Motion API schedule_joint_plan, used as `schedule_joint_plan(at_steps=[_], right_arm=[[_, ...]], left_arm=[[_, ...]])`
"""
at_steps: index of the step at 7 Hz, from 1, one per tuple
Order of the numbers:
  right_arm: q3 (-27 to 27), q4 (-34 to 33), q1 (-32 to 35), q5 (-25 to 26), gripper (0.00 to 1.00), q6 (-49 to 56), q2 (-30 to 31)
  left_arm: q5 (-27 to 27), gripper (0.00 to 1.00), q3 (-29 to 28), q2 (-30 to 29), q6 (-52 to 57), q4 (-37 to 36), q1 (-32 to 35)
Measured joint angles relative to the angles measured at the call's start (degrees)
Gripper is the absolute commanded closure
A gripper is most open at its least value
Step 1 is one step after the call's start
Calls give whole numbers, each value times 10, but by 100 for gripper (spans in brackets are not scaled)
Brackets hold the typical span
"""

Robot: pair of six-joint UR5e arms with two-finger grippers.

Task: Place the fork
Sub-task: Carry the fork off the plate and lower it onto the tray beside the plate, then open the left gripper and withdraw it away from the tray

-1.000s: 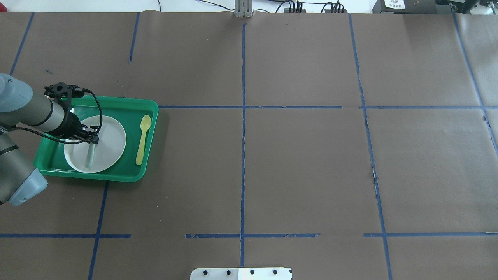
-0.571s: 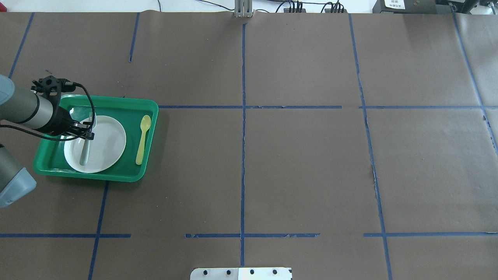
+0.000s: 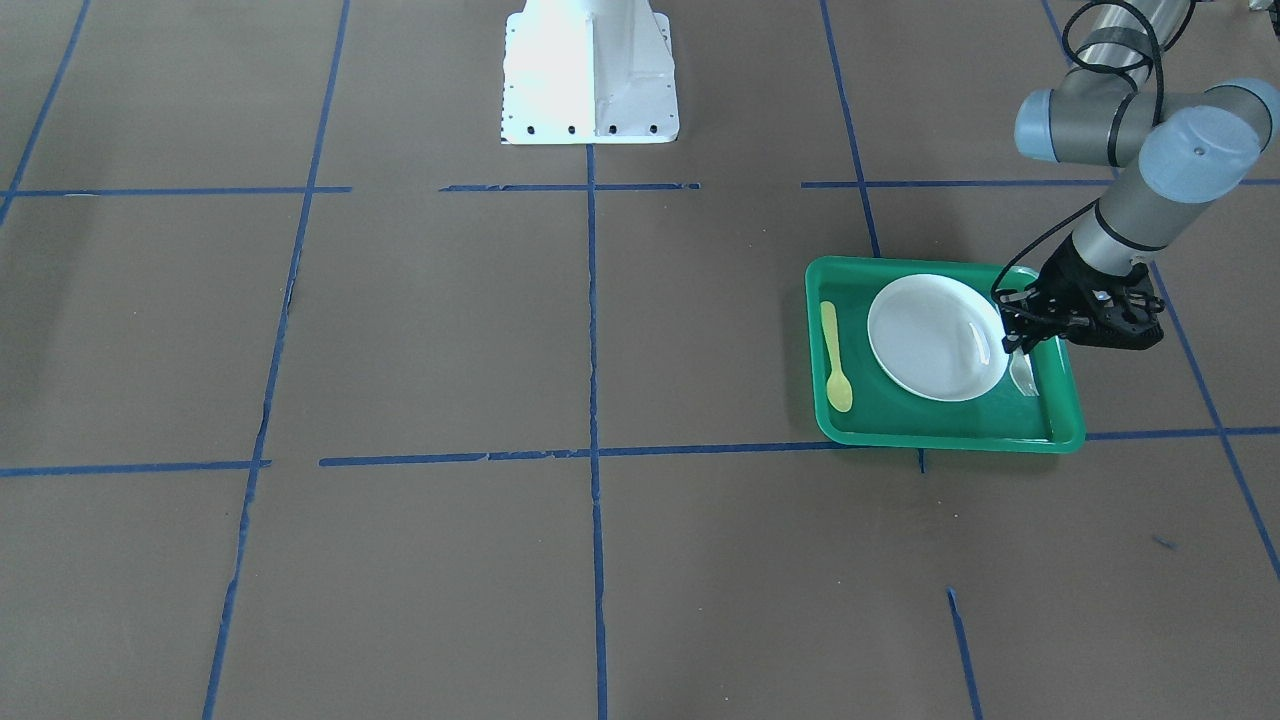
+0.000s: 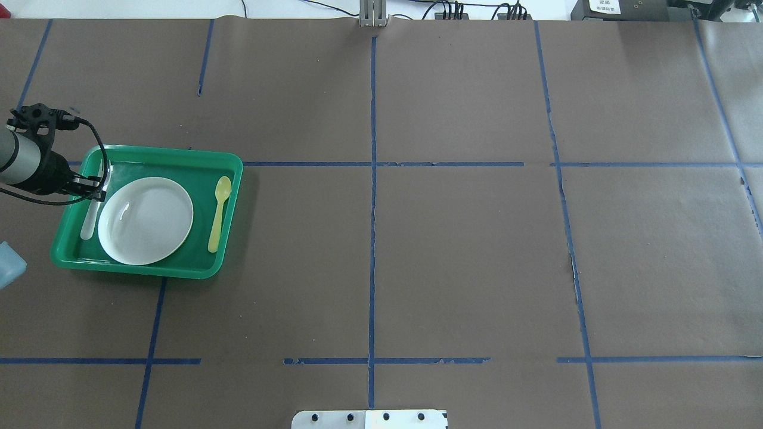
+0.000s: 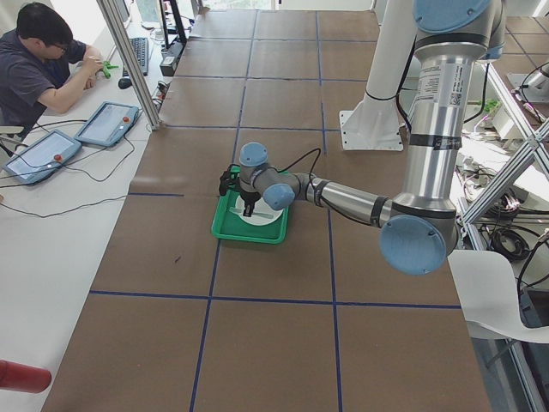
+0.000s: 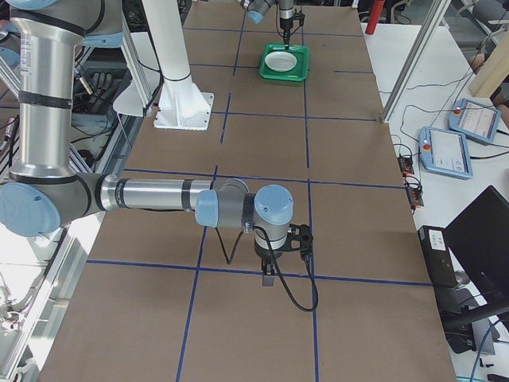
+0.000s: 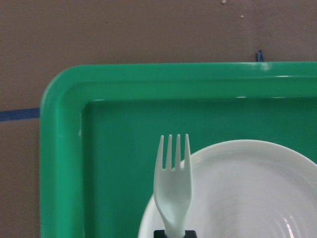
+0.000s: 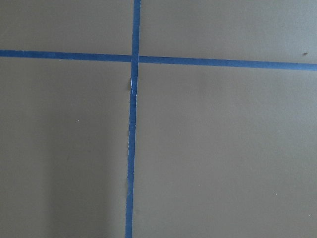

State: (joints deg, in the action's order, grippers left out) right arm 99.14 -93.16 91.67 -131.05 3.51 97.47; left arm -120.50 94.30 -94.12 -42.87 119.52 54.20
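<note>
The pale grey-white fork [image 4: 89, 223] is held in my left gripper [image 4: 94, 186], which is shut on it near its neck. It hangs over the left strip of the green tray [image 4: 149, 271], just beside the white plate [image 4: 149, 220]. In the left wrist view the fork [image 7: 173, 173] points its tines at the tray's far wall, its head overlapping the plate's rim [image 7: 237, 148]. In the front-facing view the left gripper [image 3: 1015, 340] stands at the plate's edge with the fork's head [image 3: 1023, 374] below it. The right gripper [image 6: 270, 274] shows only in the exterior right view, and I cannot tell whether it is open or shut.
A yellow spoon [image 4: 219, 211] lies in the tray to the right of the plate. The tray [image 3: 950, 440] sits at the table's left end on brown paper marked with blue tape lines. The right wrist view shows only paper and tape.
My left gripper has carried the fork leftward and slightly away from the robot, from over the plate to the tray's left strip beside the plate. The plate and spoon have not moved.
</note>
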Motion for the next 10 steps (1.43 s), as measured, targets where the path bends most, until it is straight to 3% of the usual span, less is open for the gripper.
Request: schedule_joint_plan(at_steps=[2, 3, 4, 7, 10], right_arm=[[0, 0, 0, 0, 0, -1, 0], [0, 0, 0, 0, 0, -1, 0], [0, 0, 0, 0, 0, 0, 0], [0, 0, 0, 0, 0, 0, 0], [0, 0, 0, 0, 0, 0, 0]], left_arm=[[0, 100, -11, 2, 9, 1, 5], [0, 14, -12, 4, 10, 1, 5], [0, 0, -14, 5, 16, 1, 6], [-1, 0, -14, 4, 38, 1, 18], [-35, 0, 12, -3, 90, -23, 82]])
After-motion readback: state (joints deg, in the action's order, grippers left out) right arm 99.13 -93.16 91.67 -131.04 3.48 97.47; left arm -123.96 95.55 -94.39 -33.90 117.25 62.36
